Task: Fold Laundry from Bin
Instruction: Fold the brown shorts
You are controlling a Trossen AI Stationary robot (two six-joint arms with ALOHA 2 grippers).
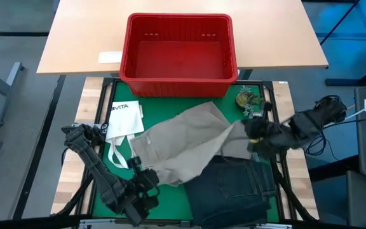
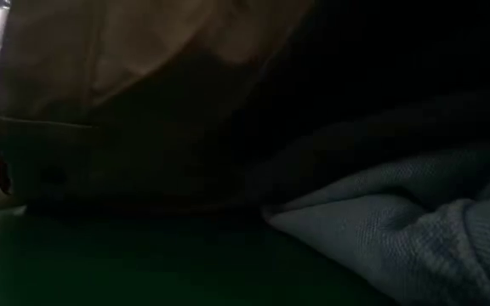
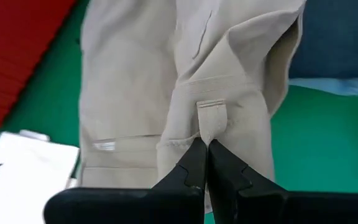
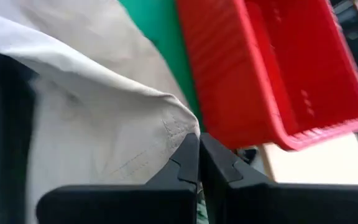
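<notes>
On the green mat in front of the red bin, the khaki-beige trousers lie spread and rumpled, stretched between both arms. Their lower right part overlaps a dark denim piece lying nearer the table's front edge. The left gripper has its fingers pressed together on the waistband, pinching it right at a belt loop. The right gripper is likewise clamped on a stitched corner of the same khaki cloth at its far right edge, close to the bin's corner. Just left of the trousers lies a white tote bag with loop handles. From table height, khaki and grey-blue fabric fill nearly everything.
</notes>
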